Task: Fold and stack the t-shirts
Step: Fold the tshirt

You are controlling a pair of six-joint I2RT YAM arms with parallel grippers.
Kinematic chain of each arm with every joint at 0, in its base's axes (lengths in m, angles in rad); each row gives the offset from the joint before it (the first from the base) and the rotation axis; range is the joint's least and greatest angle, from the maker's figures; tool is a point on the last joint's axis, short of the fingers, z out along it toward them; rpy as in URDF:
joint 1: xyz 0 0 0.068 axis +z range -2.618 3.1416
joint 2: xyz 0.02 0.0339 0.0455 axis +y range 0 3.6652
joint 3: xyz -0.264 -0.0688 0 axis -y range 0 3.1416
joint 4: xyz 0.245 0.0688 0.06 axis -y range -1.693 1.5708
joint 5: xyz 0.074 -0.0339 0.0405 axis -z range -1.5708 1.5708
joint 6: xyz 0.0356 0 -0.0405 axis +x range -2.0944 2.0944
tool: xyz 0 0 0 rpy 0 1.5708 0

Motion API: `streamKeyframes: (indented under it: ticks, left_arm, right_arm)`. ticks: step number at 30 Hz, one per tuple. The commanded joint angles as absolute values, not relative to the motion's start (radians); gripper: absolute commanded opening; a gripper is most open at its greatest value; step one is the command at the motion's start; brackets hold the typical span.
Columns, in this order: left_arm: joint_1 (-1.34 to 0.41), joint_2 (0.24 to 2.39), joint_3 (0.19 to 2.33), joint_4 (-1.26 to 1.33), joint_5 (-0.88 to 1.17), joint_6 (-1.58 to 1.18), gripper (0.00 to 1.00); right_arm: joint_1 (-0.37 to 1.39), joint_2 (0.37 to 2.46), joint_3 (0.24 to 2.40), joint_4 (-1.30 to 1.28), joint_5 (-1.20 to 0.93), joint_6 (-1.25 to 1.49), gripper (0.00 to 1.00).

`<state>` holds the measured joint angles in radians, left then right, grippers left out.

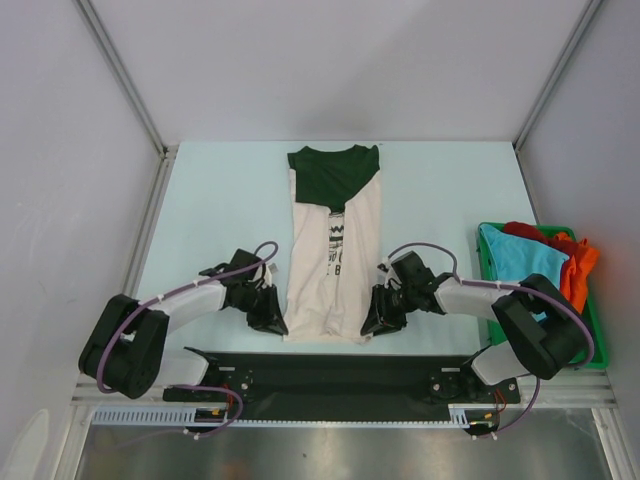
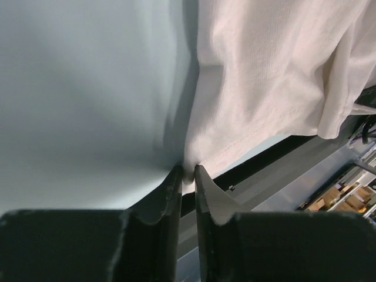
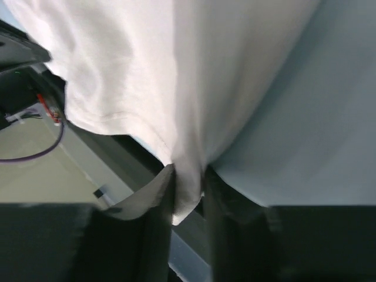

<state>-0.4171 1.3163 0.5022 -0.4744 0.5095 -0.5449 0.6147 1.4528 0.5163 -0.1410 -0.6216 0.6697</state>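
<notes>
The cream-white t-shirt (image 1: 318, 275) lies lengthwise in the middle of the table, both sides folded inward, with a strip of dark print showing down its centre. Its dark green shoulder and collar part lies at the far end. My left gripper (image 1: 270, 318) is shut on the shirt's near left hem corner (image 2: 188, 171). My right gripper (image 1: 376, 322) is shut on the near right hem corner (image 3: 189, 188). The cream cloth (image 2: 264, 76) fills the upper part of both wrist views (image 3: 164, 70).
A green bin (image 1: 590, 320) stands at the right edge of the table, holding blue (image 1: 520, 258), red and orange cloth (image 1: 580, 265). The black mounting rail (image 1: 330, 375) runs along the near edge just in front of the hem. White walls enclose the table.
</notes>
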Motion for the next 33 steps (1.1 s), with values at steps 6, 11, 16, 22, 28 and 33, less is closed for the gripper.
streamKeyframes:
  ticks: [6,11,16,22,28,33]
  left_arm:
    - [-0.4,1.234,0.541,-0.486,0.517,-0.497,0.0]
    - [-0.328,1.221,0.636,-0.511,0.534,-0.44,0.01]
    - [-0.301,1.255,0.767,-0.54,0.529,-0.399,0.01]
    - [-0.285,1.299,0.893,-0.534,0.496,-0.356,0.0]
    - [-0.275,1.385,1.015,-0.515,0.46,-0.299,0.0]
    - [-0.272,1.476,1.11,-0.485,0.437,-0.284,0.01]
  right_arm:
    - [0.592,1.41,0.514,-0.224,-0.561,0.617,0.0]
    - [0.545,1.327,0.603,-0.294,-0.615,0.519,0.0]
    - [0.474,1.298,0.704,-0.325,-0.629,0.445,0.0]
    - [0.37,1.359,0.816,-0.324,-0.63,0.381,0.0]
    - [0.29,1.436,0.923,-0.249,-0.634,0.37,0.0]
    - [0.238,1.558,1.031,-0.215,-0.653,0.359,0.0]
